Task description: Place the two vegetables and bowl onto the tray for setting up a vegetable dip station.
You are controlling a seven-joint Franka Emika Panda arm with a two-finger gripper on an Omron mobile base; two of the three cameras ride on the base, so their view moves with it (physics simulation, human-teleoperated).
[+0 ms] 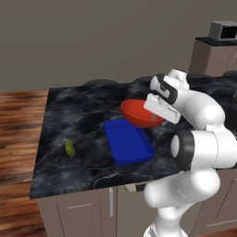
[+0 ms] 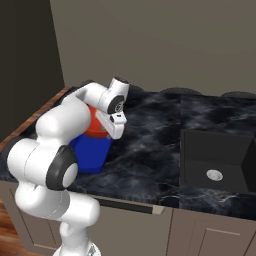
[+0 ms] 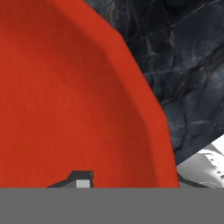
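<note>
Arm: white body rises at the near edge of the worktop [image 1: 69, 115], bent over the bowl; in the right base view it covers most of the tray and bowl.
Tray [image 1: 128, 142]: blue, flat on the dark marble worktop near the front edge, seemingly nothing lying in it; in the right base view just a blue patch [image 2: 90, 152] shows below the arm.
Pickle [image 1: 70, 148]: yellow-green, lying on the worktop at 9 o'clock from the tray, well apart from it.
Bowl [image 1: 139, 112]: red-orange, tilted, at 12 o'clock of the tray's far end, overlapping its far edge in the left base view; whether it touches tray or worktop is hard to tell. Right side hidden behind the hand. In the hand view its inside [image 3: 65, 96] is cut off on three sides.
Tool [image 1: 156, 118]: at the bowl's right rim, one dark fingertip [image 3: 81, 177] inside the bowl; fingers mostly hidden, looks open around the rim, not yet grasping the bowl.
Sink [image 2: 216, 161]: dark basin at 3 o'clock, set in the worktop.
Carrot: could not make it out.
</note>
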